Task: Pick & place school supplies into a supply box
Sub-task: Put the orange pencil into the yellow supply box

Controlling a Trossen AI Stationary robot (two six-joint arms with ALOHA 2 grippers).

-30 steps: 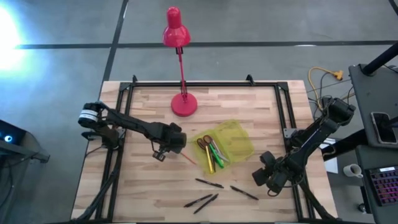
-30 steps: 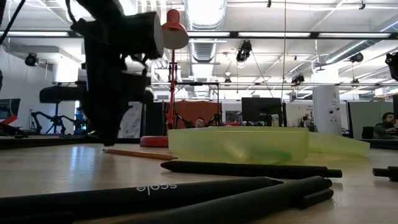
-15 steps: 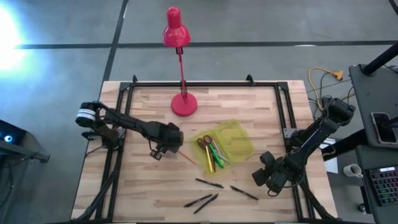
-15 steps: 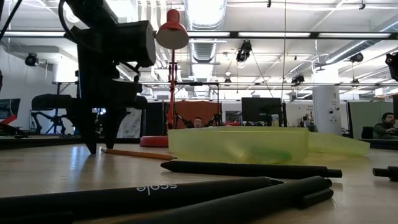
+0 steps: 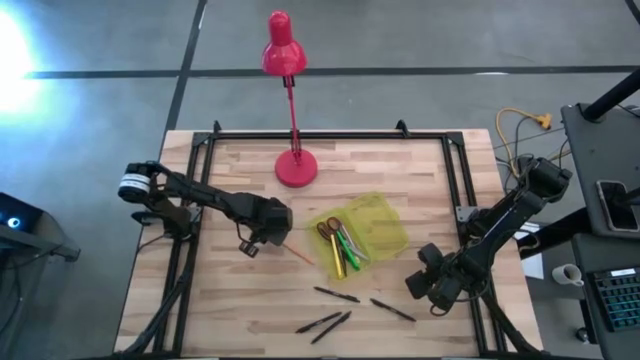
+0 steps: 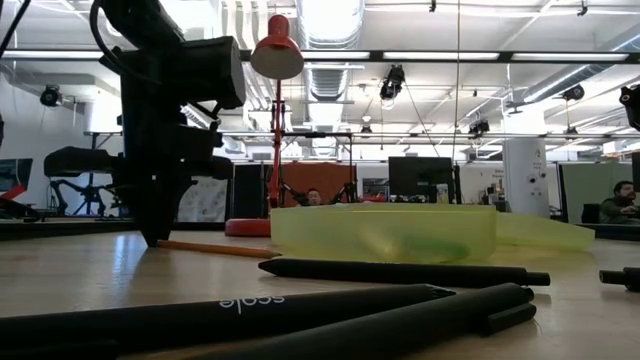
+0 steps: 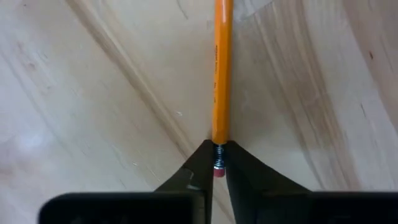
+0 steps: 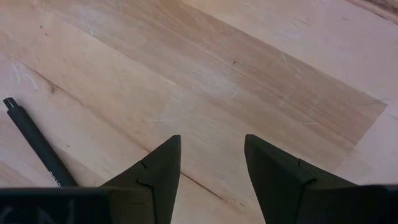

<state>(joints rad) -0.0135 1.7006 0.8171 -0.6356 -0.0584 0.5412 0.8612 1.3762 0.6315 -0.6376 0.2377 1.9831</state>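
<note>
My left gripper (image 5: 262, 234) stands left of the supply box, fingers pointing down, shut on an orange pencil (image 5: 298, 252) that lies on the wood; the low view shows the same gripper (image 6: 155, 238) and pencil (image 6: 215, 247). The translucent yellow-green supply box (image 5: 372, 228) sits open mid-table, holding red-handled scissors (image 5: 328, 231), a green marker (image 5: 350, 250) and a yellow pencil (image 5: 336, 260). Four black pens (image 5: 337, 294) (image 5: 392, 309) (image 5: 325, 324) lie near the table's near edge. My right gripper (image 5: 425, 285) hovers open near the right edge. My left gripper pinches the orange pencil at its eraser end (image 7: 217, 163) between the two fingertips. The fingers come from above, pointing down, and close across the pencil. The pencil's length (image 7: 221, 74) still lies flat on the table, running away from the fingers toward the box.
A red desk lamp stands with its base (image 5: 296, 168) at the far middle of the table. Black frame rails (image 5: 195, 190) run along the left and right sides. A black pen (image 8: 34, 149) lies just beside my right gripper. Bare wood shows left of the pencil.
My left gripper has moved a little toward the table's left edge, along the pencil to its eraser end. Half a second ago its fingers stood apart over the table; now they are shut on the pencil's end. The pencil has stayed lying in place.
</note>
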